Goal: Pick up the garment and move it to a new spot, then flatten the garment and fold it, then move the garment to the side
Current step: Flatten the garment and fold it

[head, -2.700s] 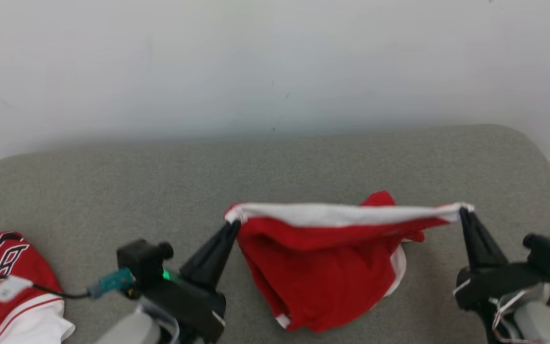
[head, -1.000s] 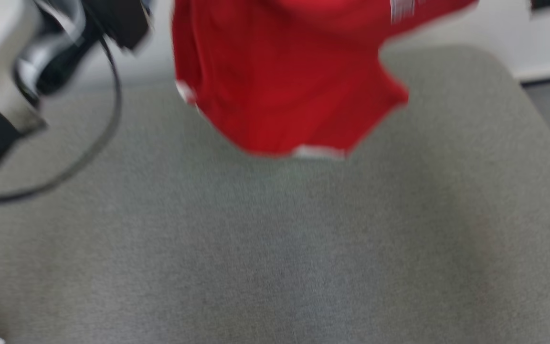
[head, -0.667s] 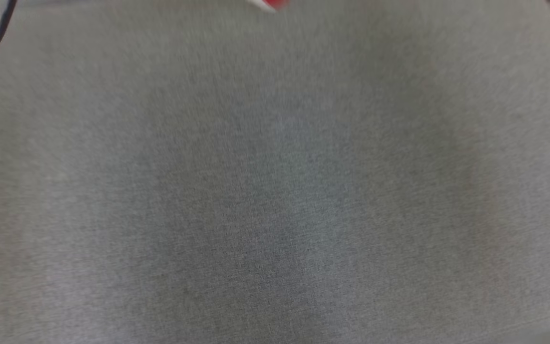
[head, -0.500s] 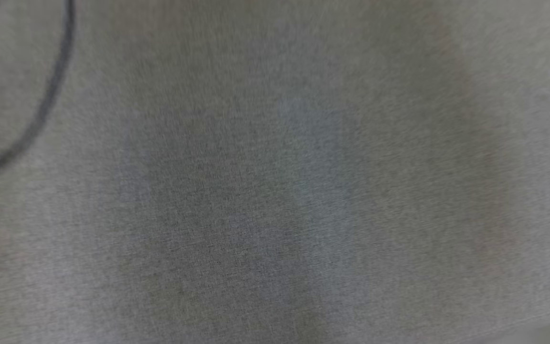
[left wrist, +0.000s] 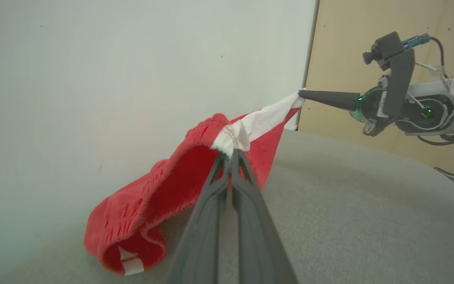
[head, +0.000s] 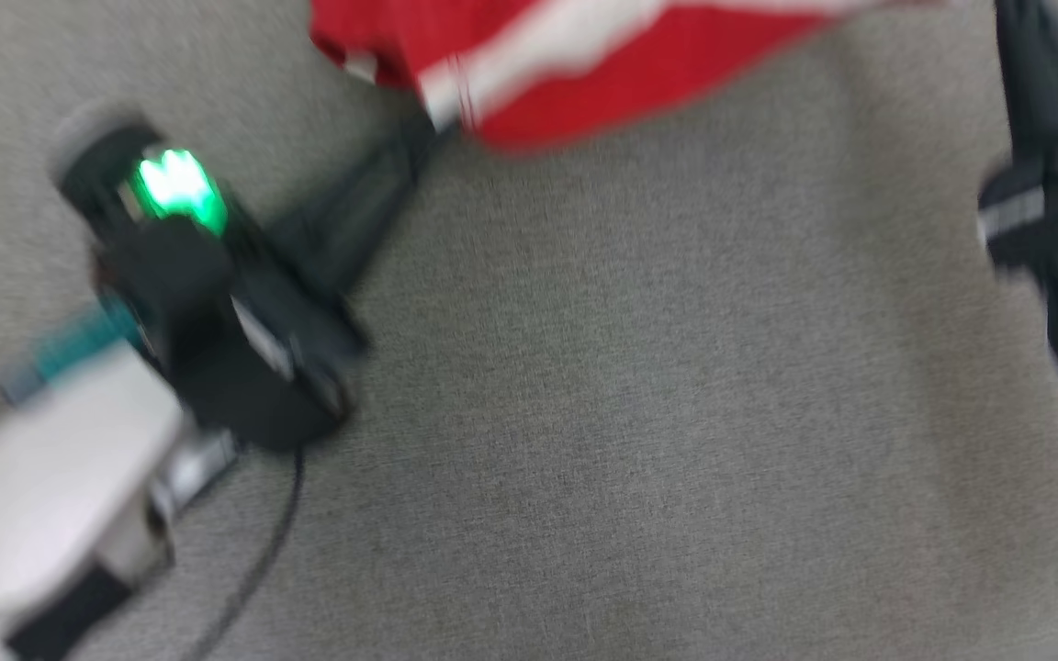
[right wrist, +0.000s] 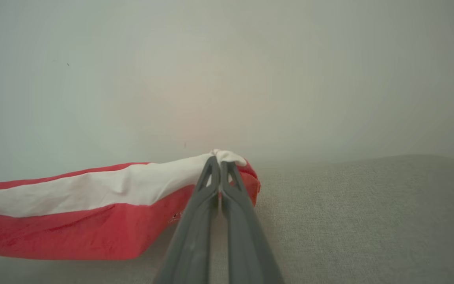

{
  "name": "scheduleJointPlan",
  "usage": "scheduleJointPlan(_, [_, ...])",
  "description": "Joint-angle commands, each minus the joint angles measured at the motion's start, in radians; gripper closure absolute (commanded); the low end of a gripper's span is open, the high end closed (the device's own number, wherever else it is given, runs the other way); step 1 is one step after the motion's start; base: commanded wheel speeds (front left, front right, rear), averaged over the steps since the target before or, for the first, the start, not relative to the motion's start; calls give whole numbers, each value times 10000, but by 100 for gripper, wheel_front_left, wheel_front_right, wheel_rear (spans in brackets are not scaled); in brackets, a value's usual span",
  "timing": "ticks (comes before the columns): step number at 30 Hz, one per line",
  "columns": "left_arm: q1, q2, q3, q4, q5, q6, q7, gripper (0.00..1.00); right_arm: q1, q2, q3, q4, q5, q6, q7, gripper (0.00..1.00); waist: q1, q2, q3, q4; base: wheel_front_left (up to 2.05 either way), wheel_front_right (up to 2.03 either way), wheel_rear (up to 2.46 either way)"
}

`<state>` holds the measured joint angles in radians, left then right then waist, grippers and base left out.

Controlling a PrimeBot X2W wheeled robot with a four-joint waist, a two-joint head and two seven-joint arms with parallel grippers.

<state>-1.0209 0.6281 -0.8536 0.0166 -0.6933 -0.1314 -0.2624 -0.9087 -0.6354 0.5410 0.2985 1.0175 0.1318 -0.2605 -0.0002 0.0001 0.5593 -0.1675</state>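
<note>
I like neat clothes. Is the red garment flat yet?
Not flat: the garment sags, bunched, held up between the left pincer and right pincer.

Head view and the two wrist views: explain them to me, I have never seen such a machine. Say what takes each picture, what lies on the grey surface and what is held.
This is a wheeled robot with two arms, each ending in a gripper with two long dark fingers. The blurred head view comes from a camera on its head, looking down on a grey padded surface. Each wrist view looks along one arm's own fingers. The left gripper and the right gripper are both shut on the white band of a red garment, stretching it between them before a pale wall. The red part sags toward the surface; whether it touches, I cannot tell.
</note>
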Motion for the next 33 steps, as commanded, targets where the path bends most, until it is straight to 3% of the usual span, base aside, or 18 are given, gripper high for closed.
scheduleJointPlan(1, [554,65,-15,-213,35,20,-36,100,641,-130,-151,-246,70,-22,-35,100,2,-1,-827,178,0,0,0])
scheduleJointPlan(10, [3792,542,-172,-1118,742,19,-36,100,4489,-526,-1036,-1901,-398,-22,-37,100,2,-1,-2788,5,0,0,0])
scheduleJointPlan(14, [5578,367,171,-1459,665,30,-35,100,6193,-971,-1215,-2532,-437,-22,-36,100,2,-1,-3749,-32,0,0,0])
scheduleJointPlan(20, [7189,64,501,-1851,346,104,-37,100,7586,-1537,-1663,-2981,-377,-23,-36,100,2,-1,-4236,139,0,0,0])
scheduleJointPlan(25, [7291,-239,154,-1612,-188,41,51,100,7784,-1926,-1974,-2793,-901,-23,607,100,2,-1,-4191,529,0,0,0])
scheduleJointPlan(33, [6621,-1714,328,-292,-1709,19,337,100,5570,-1115,-1678,-1564,-1920,-23,2622,100,2,-1,-3390,1296,0,0,0])
